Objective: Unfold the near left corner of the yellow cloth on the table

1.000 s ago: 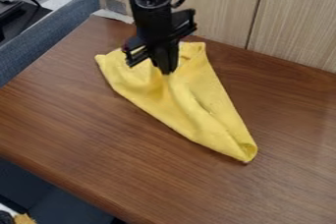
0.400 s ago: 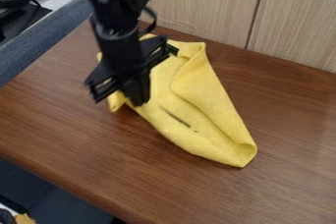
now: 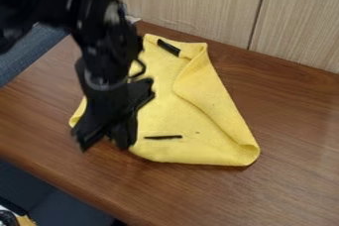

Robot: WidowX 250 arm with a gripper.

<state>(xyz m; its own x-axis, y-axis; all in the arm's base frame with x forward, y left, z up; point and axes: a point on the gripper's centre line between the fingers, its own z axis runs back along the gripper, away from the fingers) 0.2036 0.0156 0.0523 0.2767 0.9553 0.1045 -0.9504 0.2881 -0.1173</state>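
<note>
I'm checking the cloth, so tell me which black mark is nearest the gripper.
The lower mark, beside the gripper. It is thin; the upper mark is thicker and sits by the cloth's far edge.

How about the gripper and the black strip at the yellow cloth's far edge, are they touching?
Apart. The camera view shows the gripper down by the near left part of the cloth, with yellow fabric between it and the black strip.

Cloth (image 3: 162, 116), beside gripper (image 3: 123, 143): matt textile. Tabletop (image 3: 218, 195), below gripper: smooth wood-grain surface, low gloss. Wall panels (image 3: 198, 7), beyond gripper: matt, wood-grain finish.
</note>
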